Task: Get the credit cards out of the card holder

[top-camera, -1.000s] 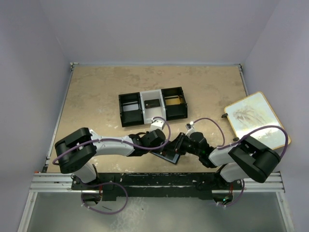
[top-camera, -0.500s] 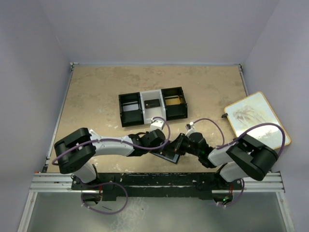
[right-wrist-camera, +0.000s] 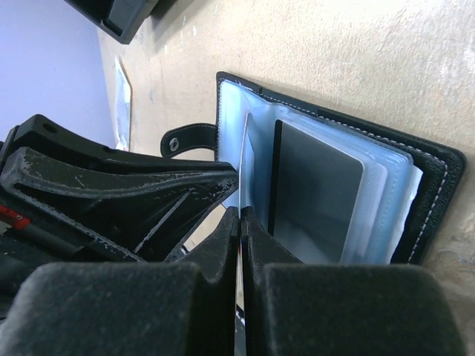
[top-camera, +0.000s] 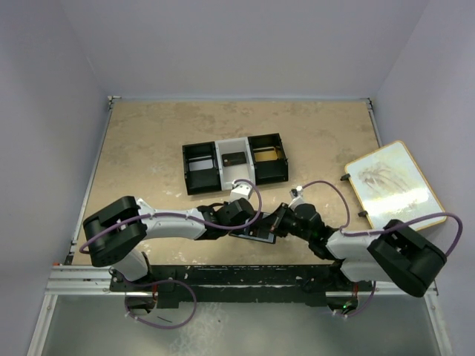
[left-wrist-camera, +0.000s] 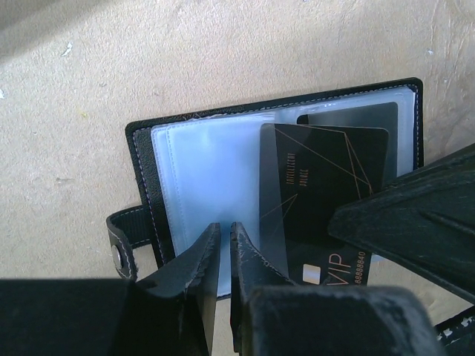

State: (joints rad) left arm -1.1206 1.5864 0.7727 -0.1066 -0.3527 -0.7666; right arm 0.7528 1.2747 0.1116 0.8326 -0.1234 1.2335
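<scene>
Nearly closed left gripper, tips on the left blue sleeve of the card holder. It lies open on the table, with dark credit cards in its right sleeves. Then the right gripper, clamped on a thin edge, sleeve or card unclear.

I'm looking down on a beige, stone-patterned table. A black-and-white three-compartment tray sits near its middle. At 6 o'clock from the tray, close to the near edge, the black card holder lies open and flat. At 3 o'clock, a pale tan-rimmed board lies at the right edge.
</scene>
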